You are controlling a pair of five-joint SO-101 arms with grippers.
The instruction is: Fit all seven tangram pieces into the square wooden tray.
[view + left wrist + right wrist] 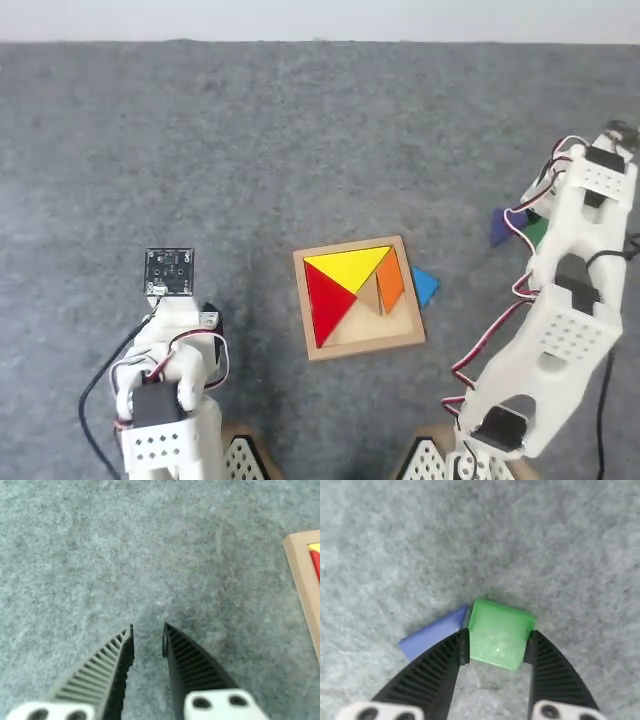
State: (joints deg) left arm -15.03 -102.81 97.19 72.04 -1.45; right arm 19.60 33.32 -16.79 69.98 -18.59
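Right gripper (pixel 497 647): clamped across the green square (pixel 499 632), a fingertip on each side, jaws just as wide as the piece.
Green square, place: down on the grey mat (pixel 200 150), well apart from the wooden tray (pixel 380 328), out to its right in the high view.
Violet piece (pixel 432 635): flat on the mat, touching the green square's edge, just outside one finger of the right gripper.
Left gripper (pixel 148 640): jaws parted by a narrow slit with nothing between them, over the mat, the tray's corner off to one side.
In the tray, four: yellow triangle (pixel 350 266), red triangle (pixel 327 298), orange piece (pixel 391 282) and a small tan triangle (pixel 369 294) (pale, close to the tray's own wood).
Outside the tray, three: the green square, the violet piece, and a blue piece (pixel 424 285) just beside the tray's right rim.
Trays: one.
Grippers: two.
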